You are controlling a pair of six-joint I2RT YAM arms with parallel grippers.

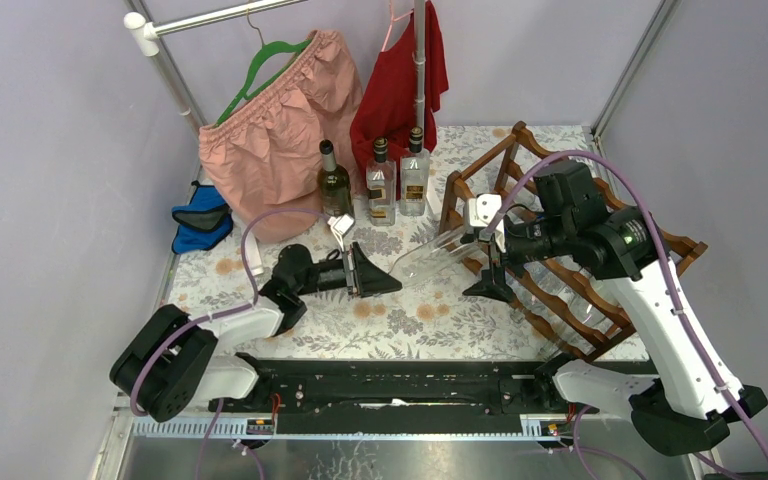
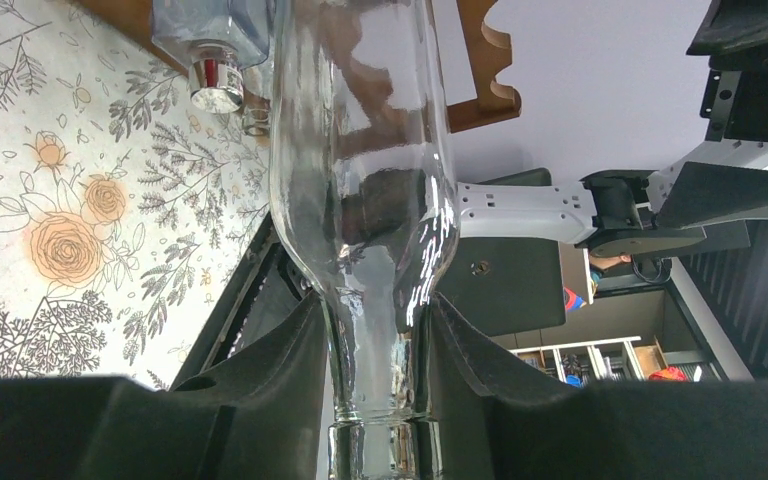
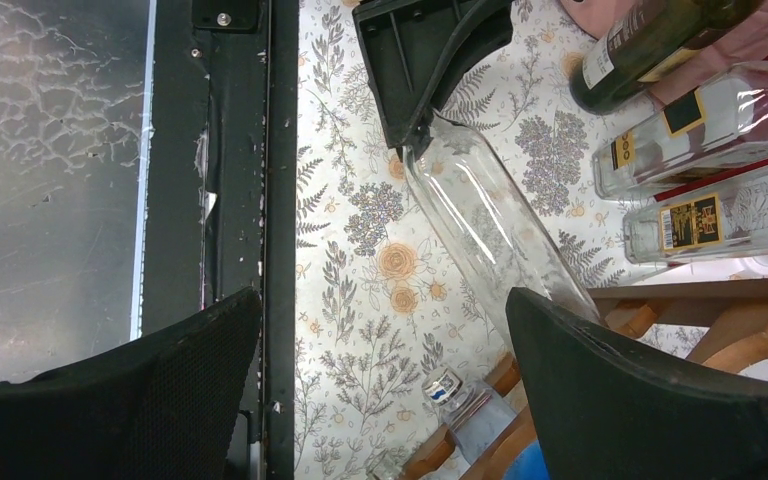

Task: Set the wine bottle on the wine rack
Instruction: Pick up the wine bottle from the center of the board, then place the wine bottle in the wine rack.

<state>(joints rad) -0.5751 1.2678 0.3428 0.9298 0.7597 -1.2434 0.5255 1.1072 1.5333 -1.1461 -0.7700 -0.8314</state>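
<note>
Floral-print table (image 1: 400, 325), pale lilac walls on three sides. Arm bases sit at the near edge on a black rail.

Left gripper (image 1: 384, 280) is mid-table and points right. Its jaws are nearly closed, clamped on the neck of the bottle (image 1: 438, 254). In the left wrist view both black fingers (image 2: 260, 400) press the neck from either side just above the lip.

The bottle is clear glass, empty and uncapped. It lies slanted from the left gripper toward the rack (image 1: 600, 290), base end leading. The base reaches the rack's near left corner. Cannot tell if it touches the wood, or if the bottle is off the table. It is not yet in a cradle.

Right gripper (image 1: 485, 250) hangs over the bottle's base end at the rack's left side. Its jaws are spread fully and hold nothing. In the right wrist view the fingers (image 3: 160, 390) frame the bottle without contact.

The rack is reddish-brown wood with scalloped rails and stands on the right of the table, running near to far. A small bottle (image 3: 450, 390) with a silver cap lies in a low tier.

Far side: green bottle (image 1: 335, 185) and two labelled bottles (image 1: 398, 180) stand upright, side by side. A blue pouch (image 1: 203, 218) lies at the left wall. Behind them, pink shorts (image 1: 275, 130) on a green hanger and a red garment (image 1: 395, 90) hang from a rail.
</note>
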